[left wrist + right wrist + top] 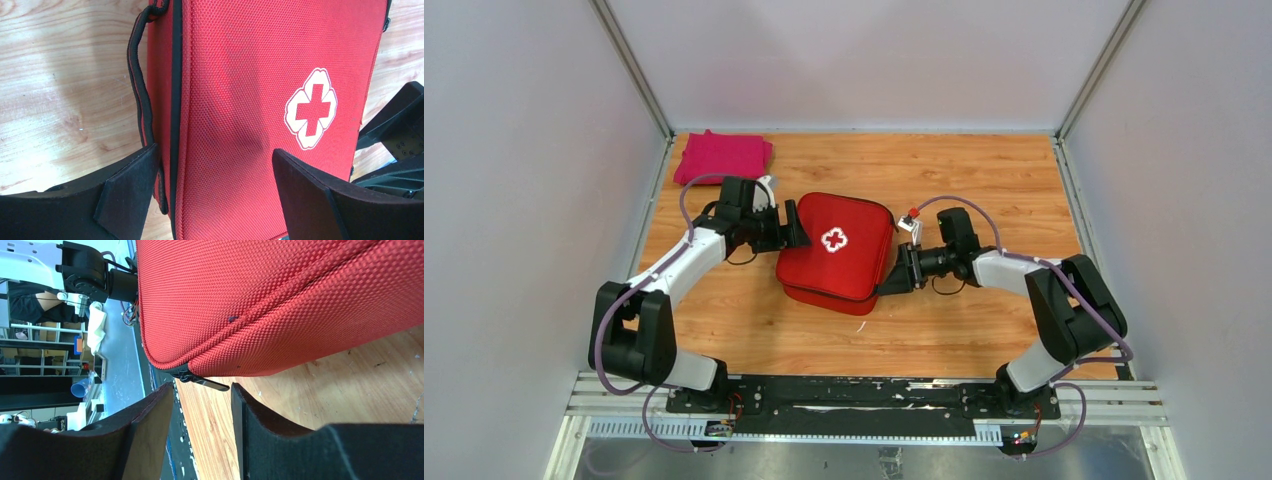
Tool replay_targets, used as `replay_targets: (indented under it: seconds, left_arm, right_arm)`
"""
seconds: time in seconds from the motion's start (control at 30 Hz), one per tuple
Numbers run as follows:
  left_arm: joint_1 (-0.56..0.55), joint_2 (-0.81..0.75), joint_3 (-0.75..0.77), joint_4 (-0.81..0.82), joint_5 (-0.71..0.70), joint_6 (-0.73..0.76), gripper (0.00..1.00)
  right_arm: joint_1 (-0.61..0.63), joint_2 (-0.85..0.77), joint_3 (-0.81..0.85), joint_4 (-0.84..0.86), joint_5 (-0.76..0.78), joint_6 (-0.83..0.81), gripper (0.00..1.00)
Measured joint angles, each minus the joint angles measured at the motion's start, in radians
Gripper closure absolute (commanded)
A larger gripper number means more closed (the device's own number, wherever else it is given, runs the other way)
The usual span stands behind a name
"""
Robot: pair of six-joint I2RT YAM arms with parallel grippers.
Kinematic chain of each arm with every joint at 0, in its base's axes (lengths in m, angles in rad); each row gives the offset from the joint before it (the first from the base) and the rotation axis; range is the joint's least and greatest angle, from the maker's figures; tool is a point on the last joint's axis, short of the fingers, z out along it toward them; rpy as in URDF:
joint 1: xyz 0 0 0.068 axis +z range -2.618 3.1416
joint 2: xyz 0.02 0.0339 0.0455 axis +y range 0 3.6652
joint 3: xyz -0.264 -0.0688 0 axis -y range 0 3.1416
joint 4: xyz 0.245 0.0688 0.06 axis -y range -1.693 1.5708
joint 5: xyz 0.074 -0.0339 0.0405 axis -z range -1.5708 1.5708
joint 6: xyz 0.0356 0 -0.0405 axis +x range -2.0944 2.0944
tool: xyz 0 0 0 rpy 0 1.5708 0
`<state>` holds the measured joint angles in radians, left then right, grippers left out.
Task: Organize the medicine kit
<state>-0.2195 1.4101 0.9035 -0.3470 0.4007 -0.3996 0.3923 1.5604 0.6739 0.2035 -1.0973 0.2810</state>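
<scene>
The medicine kit [836, 252] is a red zipped case with a white cross [834, 240] on its lid. It lies shut in the middle of the table. My left gripper [794, 228] is open at its left edge. In the left wrist view [214, 152] one finger stands beside the kit's side wall and the other over the lid [240, 100]. My right gripper [892, 285] is open at the kit's near right corner. In the right wrist view [201, 387] the metal zipper pull [210, 383] sticks out of the kit's corner [280, 295], just ahead of the fingertips and not pinched.
A folded pink cloth [722, 157] lies at the far left corner of the wooden table [984, 180]. A black carry strap [137, 85] runs along the kit's left side. Grey walls close in the table on three sides.
</scene>
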Motion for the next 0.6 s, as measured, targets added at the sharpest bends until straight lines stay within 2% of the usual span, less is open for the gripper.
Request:
replay_targets:
  seconds: [0.43, 0.5, 0.6]
  left_arm:
    - [0.000, 0.000, 0.002, 0.000, 0.003, 0.000, 0.12]
    - [0.000, 0.000, 0.002, 0.000, 0.003, 0.000, 0.12]
    - [0.000, 0.000, 0.006, -0.004, 0.003, 0.000, 0.12]
  right_arm:
    - [0.008, 0.057, 0.038, -0.010, -0.003, -0.016, 0.44]
    - [0.015, 0.071, 0.047, -0.011, -0.008, -0.016, 0.48]
    - [0.025, 0.080, 0.058, -0.013, -0.018, -0.015, 0.59]
